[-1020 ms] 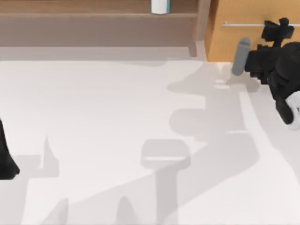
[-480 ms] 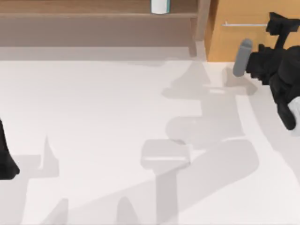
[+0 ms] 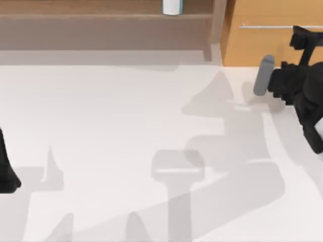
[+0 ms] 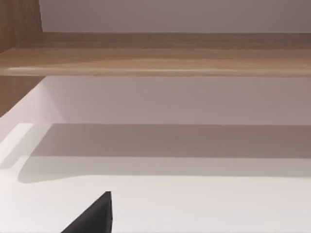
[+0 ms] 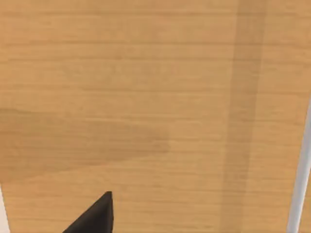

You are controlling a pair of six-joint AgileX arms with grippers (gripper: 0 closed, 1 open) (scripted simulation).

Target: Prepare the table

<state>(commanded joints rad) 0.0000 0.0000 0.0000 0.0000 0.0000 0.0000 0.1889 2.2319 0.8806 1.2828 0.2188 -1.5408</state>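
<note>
Right arm is up at the top view's far right, its gripper (image 3: 301,41) over the front of the orange-wood drawer unit (image 3: 262,45), just below the silver bar handle (image 3: 265,26). Can't tell how wide the claw is; dark fingers overlap in the top view. A grey cylindrical part of the arm (image 3: 263,75) sticks out toward the table's back edge. Right wrist view faces the drawer front (image 5: 146,111) close up, with the handle bar (image 5: 300,184) at the frame's edge.

Left arm (image 3: 6,169) is parked at the table's left edge.

White table (image 3: 111,131) spans the whole lower area, with arm shadows across it. Brown wooden shelf (image 3: 101,20) runs along the back left, a white container (image 3: 172,6) on it. Left wrist view looks across the tabletop (image 4: 160,204) at the shelf board (image 4: 155,60).
</note>
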